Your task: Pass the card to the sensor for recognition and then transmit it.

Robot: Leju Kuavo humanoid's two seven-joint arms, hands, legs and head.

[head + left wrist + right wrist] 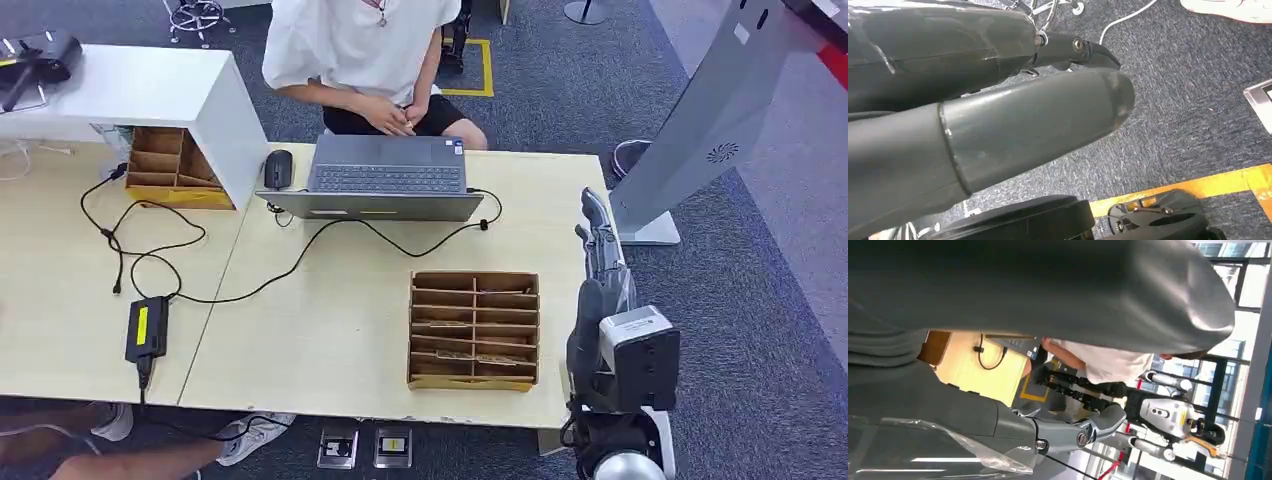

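Right hand [598, 235] is raised over the right end of the desk [330, 330], fingers [603, 262] extended straight and pointing away toward the far side, nothing between them; released, touching nothing that can be seen. In the right wrist view the thumb and a dark finger [1088, 427] reach out with open air between. Left hand [998, 100] hangs over grey carpet [1188, 100]; its thick thumb and a dark fingertip [1098, 52] lie nearly parallel, nothing held, though how far the rest are spread cannot be told. Brown card sorter box [474, 330] sits on the desk, near edge, just left of the right arm; thin flat pieces lie in its slots, and a card cannot be made out for certain. Grey sensor stand [700, 130] rises off the floor past the desk's right end. A person [355, 50] sits at the far side behind a laptop [385, 178].
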